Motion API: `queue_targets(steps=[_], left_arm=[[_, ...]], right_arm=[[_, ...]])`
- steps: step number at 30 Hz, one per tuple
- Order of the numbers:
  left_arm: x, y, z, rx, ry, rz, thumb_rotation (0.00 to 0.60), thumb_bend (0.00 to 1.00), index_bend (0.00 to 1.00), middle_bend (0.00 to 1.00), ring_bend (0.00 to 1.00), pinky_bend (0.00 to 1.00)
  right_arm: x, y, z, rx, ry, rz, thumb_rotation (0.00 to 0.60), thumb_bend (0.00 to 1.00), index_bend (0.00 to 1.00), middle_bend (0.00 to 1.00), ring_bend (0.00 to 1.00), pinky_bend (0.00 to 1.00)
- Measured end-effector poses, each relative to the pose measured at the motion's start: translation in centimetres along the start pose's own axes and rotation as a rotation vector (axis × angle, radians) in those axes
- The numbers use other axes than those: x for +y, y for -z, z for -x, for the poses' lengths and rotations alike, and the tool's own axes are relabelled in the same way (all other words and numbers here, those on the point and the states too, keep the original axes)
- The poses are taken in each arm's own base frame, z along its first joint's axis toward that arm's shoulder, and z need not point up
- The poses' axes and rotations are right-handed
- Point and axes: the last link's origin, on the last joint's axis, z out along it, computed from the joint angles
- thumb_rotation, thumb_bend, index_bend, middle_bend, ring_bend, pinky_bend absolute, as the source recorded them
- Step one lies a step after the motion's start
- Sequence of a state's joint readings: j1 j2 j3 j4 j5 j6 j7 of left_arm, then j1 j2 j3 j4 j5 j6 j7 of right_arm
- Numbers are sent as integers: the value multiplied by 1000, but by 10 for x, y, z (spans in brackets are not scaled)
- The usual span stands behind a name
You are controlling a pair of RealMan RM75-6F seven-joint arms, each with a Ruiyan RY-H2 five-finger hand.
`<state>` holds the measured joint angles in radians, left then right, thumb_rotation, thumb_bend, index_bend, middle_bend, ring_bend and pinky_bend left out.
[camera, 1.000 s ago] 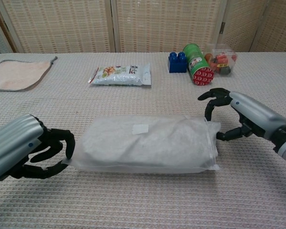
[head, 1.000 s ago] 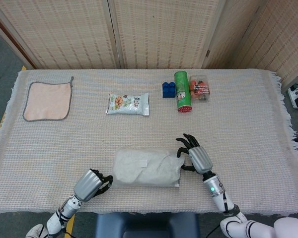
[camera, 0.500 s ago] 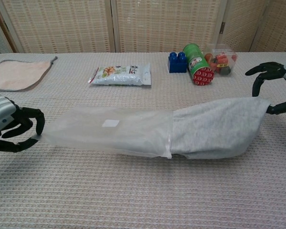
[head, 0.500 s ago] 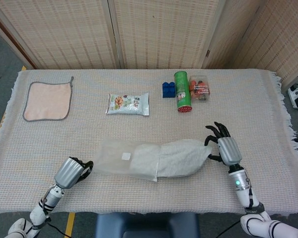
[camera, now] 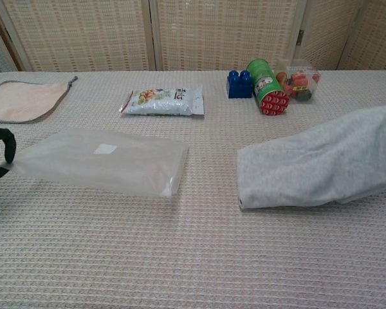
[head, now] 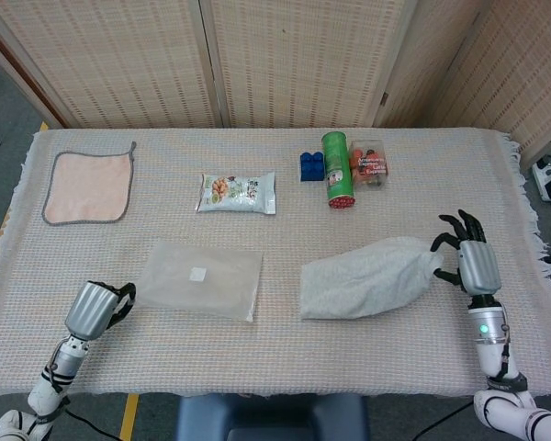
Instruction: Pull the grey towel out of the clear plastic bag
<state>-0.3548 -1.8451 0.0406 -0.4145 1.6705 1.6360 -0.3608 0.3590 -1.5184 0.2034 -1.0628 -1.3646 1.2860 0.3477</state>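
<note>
woven cloth is covering the desk; left robot hand is pinching the clear plastic bag, right robot hand is gripping the grey towel.

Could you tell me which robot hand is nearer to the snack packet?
Left. The left robot hand sits below-left of the snack packet; the right robot hand is far across, holding the grey towel.

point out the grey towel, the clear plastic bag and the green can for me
grey towel [head: 367, 277], head view, middle of the cloth.
clear plastic bag [head: 200, 280], head view, flat middle below the white label.
green can [camera: 266, 86], chest view, green side wall above the red end.
</note>
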Motion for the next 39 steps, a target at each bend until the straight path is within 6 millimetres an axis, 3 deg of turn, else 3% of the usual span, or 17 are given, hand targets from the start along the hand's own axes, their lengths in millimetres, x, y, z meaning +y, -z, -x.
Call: queue_targets(steps=[2,5,7,11,14,18,24,30,32,39], left_arm=[[1,1,1,-7,6,0,600,396,475,1000,1000,1000],[4,1,4,-17,22,-1,600,212,207,952,953,999],[7,1,4,-23,39,0,600,166,112,840,870,972],[13,0,4,-39,84,2,600,133,48,627,647,789],[18,1,1,-63,128,-3,600,115,30,511,438,515],[25,6,-8,-118,196,-29,600,123,25,353,240,313],[29,16,-38,-248,315,-95,600,133,54,215,121,211],[15,32,-95,-303,281,-189,600,151,90,200,107,187],[12,37,-106,-272,243,-214,600,158,106,200,100,176],[4,64,-98,-154,132,-320,600,166,142,206,90,167]], right_arm=[[3,1,-3,-4,-10,5,600,530,665,140,0,0],[5,5,-2,-46,-20,2,600,403,207,28,0,0],[5,7,-2,-73,-17,-2,600,332,21,0,0,0],[4,14,-8,-115,21,-24,600,236,0,0,0,0],[6,21,-16,-164,90,-39,600,108,0,0,0,0],[1,37,-30,-216,180,-51,600,81,0,0,0,0],[-13,73,-65,-166,312,-49,600,82,0,0,0,0],[-18,108,-91,-56,407,-2,600,81,0,0,0,0],[-17,120,-95,-36,416,20,600,80,0,0,0,0],[-17,130,-95,-55,402,24,600,79,0,0,0,0]])
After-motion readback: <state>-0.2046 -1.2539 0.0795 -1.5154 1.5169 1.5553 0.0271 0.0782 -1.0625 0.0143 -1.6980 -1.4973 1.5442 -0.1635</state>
